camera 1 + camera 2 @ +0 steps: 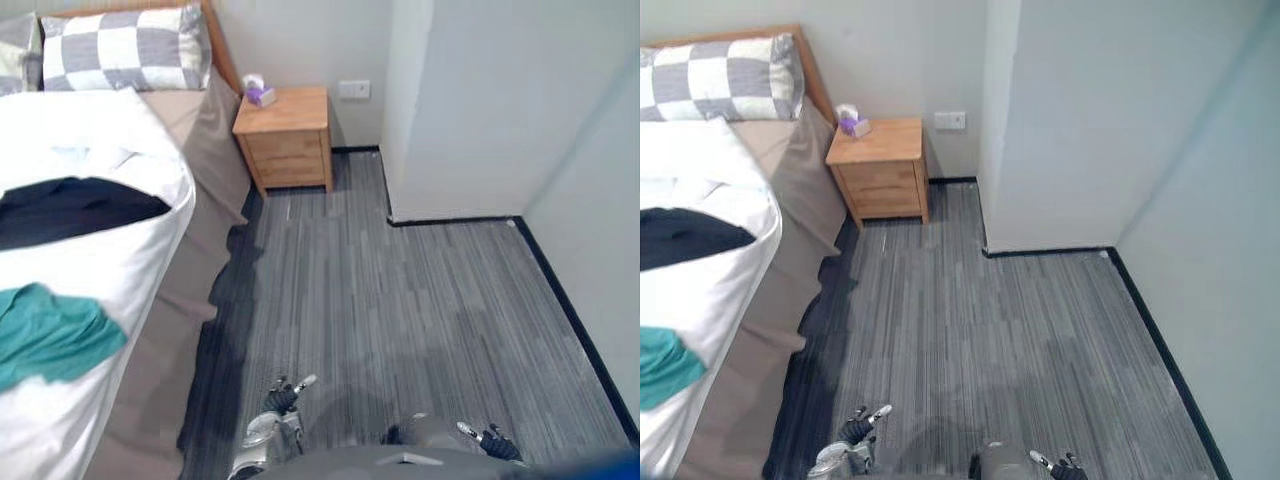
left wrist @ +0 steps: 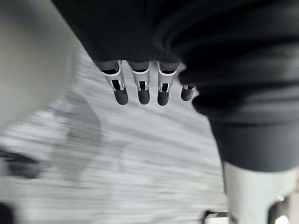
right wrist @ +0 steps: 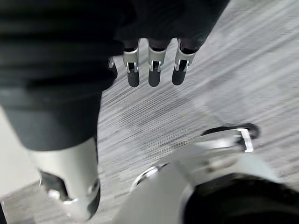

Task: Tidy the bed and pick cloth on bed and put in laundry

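Note:
The bed (image 1: 215,150) runs along the left, with a rumpled white duvet (image 1: 110,130) over a tan sheet. A dark navy cloth (image 1: 70,205) lies on the duvet. A teal cloth (image 1: 50,330) lies nearer to me, at the duvet's edge. My left hand (image 1: 285,395) hangs low over the grey floor, off the bed's side, its fingers (image 2: 140,88) straight and holding nothing. On the other side my right hand (image 1: 490,440) hangs the same way, its fingers (image 3: 152,70) straight and empty above the floor.
A grey and white checked pillow (image 1: 125,48) leans at the headboard. A wooden nightstand (image 1: 285,135) stands beside the bed, with a small purple and white item (image 1: 257,92) on top. A white wall corner (image 1: 450,110) juts out at the right. Grey striped floor (image 1: 400,300) lies ahead.

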